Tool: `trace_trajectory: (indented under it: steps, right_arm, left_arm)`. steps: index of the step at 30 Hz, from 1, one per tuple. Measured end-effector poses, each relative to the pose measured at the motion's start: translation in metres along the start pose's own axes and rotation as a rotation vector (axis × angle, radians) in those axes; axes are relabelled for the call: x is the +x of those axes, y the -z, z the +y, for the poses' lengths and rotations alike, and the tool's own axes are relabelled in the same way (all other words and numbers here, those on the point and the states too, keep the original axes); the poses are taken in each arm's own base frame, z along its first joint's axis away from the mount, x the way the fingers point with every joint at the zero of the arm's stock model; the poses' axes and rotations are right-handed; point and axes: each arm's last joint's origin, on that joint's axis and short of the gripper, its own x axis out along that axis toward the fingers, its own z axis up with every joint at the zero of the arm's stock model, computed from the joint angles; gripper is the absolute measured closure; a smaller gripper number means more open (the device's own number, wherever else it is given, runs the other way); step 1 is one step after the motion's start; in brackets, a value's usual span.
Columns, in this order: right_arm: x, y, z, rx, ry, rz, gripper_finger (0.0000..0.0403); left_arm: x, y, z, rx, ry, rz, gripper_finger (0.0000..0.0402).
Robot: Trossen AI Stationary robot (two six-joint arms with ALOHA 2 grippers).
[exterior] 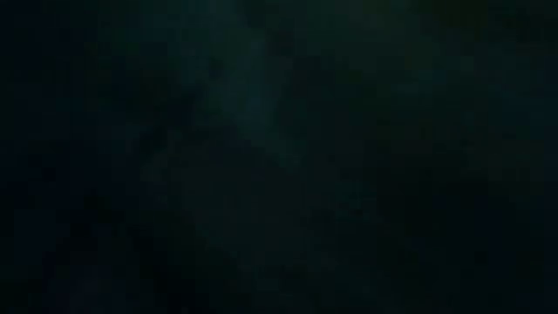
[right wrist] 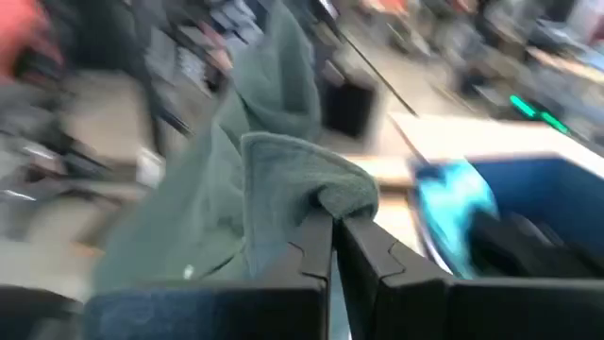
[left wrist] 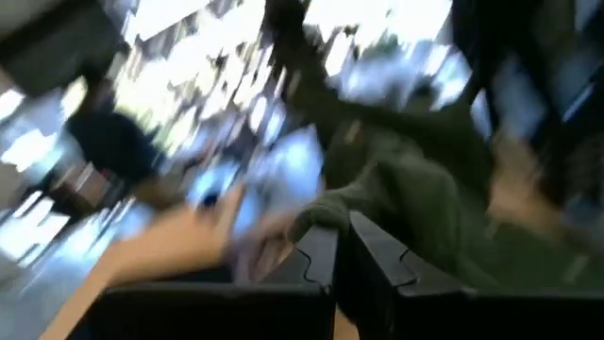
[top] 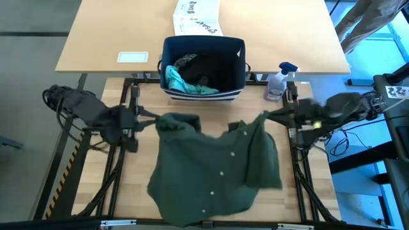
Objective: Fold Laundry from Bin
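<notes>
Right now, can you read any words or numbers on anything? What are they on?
White box behind the bin: dark print, too small to read.
White card on the far table: no text I can make out.
Spray bottle: label unreadable.
Green shirt: no text showing.

This looks like a robotics lab or test workshop. Two dark robot arms are bolted to a black metal frame (top: 300, 172) around a slatted wooden table (top: 128, 160), with loose cables (top: 342, 137) trailing at the side. A second pale desk (top: 115, 32) stands behind, carrying a white printed box (top: 197, 16) and a label card (top: 133, 57). A spray bottle (top: 279, 80) sits nearby. The floor around is grey on the left and blue on the right, with cables and equipment.
</notes>
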Motion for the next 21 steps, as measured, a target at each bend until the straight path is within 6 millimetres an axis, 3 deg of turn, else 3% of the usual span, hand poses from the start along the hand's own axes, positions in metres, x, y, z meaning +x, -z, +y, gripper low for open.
trace_trajectory:
  steps: [8, 15, 21]
  right_arm:
    - [0.052, 0.075, 0.019, -0.13, 0.186, 0.319, 0.0393]
    - [0.096, 0.164, 0.036, -0.247, 0.269, 0.457, 0.0393]
    - [0.116, 0.227, 0.044, -0.287, 0.272, 0.513, 0.0393]
  left_arm:
    - [0.024, 0.067, -0.023, -0.049, -0.16, 0.423, 0.039]
    - [0.054, 0.14, -0.067, -0.131, -0.152, 0.634, 0.039]
    - [0.067, 0.197, -0.097, -0.174, -0.078, 0.747, 0.039]
